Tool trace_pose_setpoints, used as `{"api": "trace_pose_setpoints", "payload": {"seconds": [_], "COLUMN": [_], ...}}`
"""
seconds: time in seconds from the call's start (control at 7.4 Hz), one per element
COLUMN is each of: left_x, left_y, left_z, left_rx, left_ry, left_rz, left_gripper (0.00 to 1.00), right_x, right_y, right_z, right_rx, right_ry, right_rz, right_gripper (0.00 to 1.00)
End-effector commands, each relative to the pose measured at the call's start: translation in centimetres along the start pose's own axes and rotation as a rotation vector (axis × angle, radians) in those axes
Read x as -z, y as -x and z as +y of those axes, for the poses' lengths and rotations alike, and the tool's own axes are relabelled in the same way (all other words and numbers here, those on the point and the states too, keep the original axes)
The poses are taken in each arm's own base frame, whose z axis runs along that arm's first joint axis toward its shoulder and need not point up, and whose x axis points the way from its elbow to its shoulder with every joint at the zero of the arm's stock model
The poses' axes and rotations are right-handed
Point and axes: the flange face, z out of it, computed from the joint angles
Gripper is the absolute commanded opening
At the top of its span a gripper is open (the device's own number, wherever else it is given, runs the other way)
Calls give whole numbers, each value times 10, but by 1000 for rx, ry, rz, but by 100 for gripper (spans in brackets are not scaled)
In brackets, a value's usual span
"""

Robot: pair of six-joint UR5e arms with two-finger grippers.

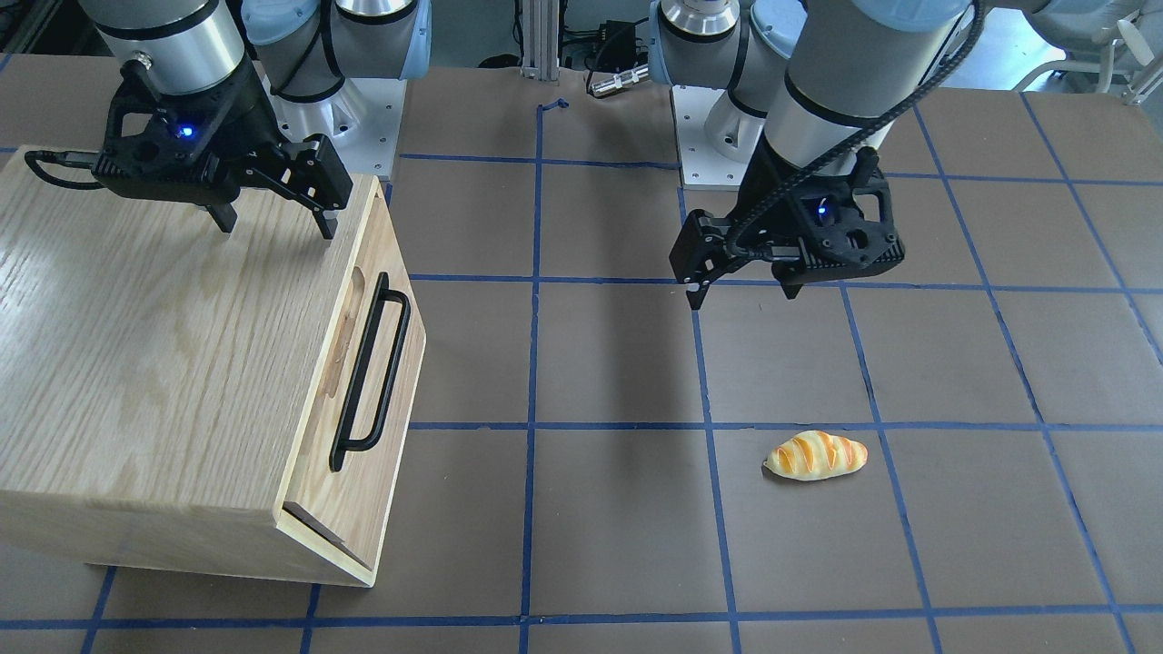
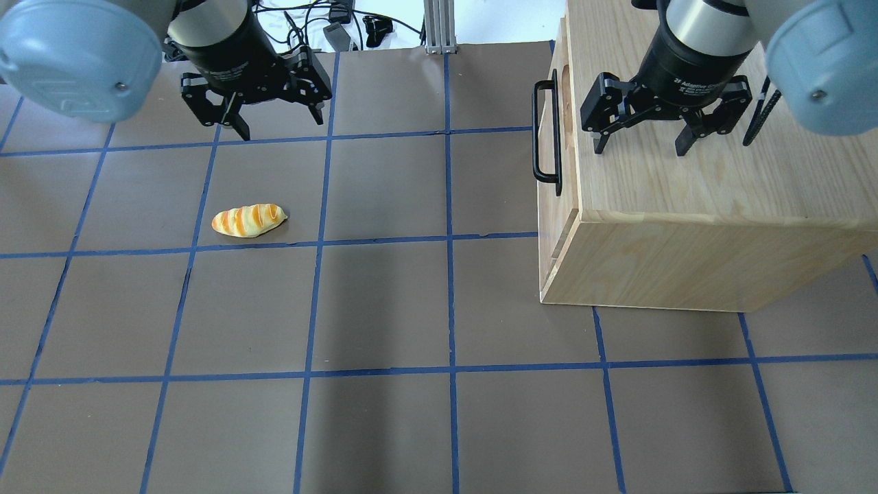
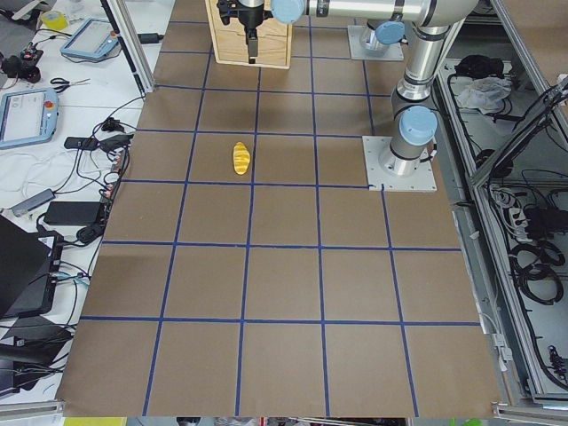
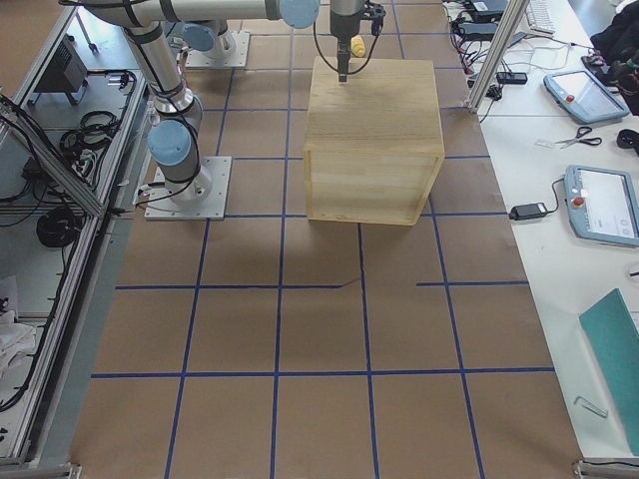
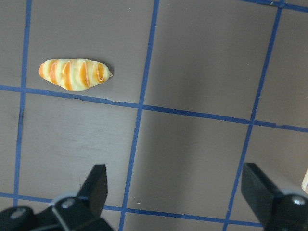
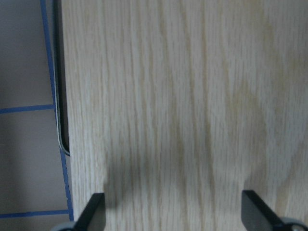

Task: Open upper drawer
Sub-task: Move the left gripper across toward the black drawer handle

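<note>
The upper drawer [image 1: 359,427] is a light oak front panel with a long black bar handle [image 1: 372,372] over an oval recess, on the cabinet's side that faces the table middle. It also shows in the overhead view [image 2: 551,199] with its handle [image 2: 544,130]. Its front lies close against the cabinet. My right gripper [image 1: 275,227] [image 2: 639,149] is open and empty just above the cabinet top, behind the handle side. In the right wrist view [image 6: 174,211] the handle [image 6: 60,96] shows at the left edge. My left gripper [image 1: 742,295] [image 2: 280,125] is open and empty above the table.
The large oak cabinet [image 1: 164,363] [image 2: 686,206] [image 4: 374,130] stands on the brown table with blue tape lines. A toy bread loaf [image 1: 815,455] [image 2: 248,220] [image 5: 74,74] lies on the table near my left gripper. Operator desks with tablets stand along the table side opposite my arm bases.
</note>
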Motion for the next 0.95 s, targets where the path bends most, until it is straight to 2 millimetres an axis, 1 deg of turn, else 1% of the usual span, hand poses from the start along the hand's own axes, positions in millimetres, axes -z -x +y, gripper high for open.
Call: {"api": "trace_pose_setpoints", "payload": {"seconds": [0.0,0.27,0.41,0.68,0.81], "left_x": [-18,-43,-51,-55,-61], "left_y": [-52,-100,-120,-153,-165], "left_z": [7,17,19,19,19], "left_rx": [41,48,55,64,55], "left_ry": [4,0,6,27,28], "left_rz": [72,113,137,176,180], "left_gripper": [100,100,100,100,100], "right_x": [0,0,0,0,0], "right_y": [0,0,0,0,0], "right_z": [0,0,0,0,0], "right_rx": [0,0,0,0,0], "right_ry": [0,0,0,0,0], "right_rz": [0,-1,0,0,-1], "right_gripper": [100,100,100,100,100]}}
